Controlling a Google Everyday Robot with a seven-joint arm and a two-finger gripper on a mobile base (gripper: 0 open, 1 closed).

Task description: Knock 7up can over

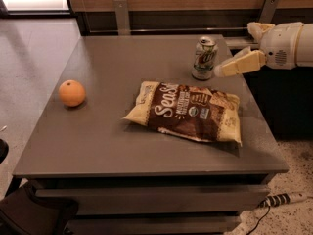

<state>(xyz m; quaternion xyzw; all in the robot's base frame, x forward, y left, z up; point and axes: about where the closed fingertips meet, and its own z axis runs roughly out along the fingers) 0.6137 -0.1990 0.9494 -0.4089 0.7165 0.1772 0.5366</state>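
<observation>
Small white-silver 7up can (204, 58) with green markings stands upright on the grey table (107, 146), just behind the far edge of the brown-and-yellow foil chip bag (188, 111). Cream plastic gripper (222, 70) comes in above the bag's far right corner, tip right beside the can; contact unclear. The gripper is wide apart. Round orange fruit (72, 92) sits well left of the bag.

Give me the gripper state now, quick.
Gripper: fully open; it is close beside the upright 7up can and is not holding it.
</observation>
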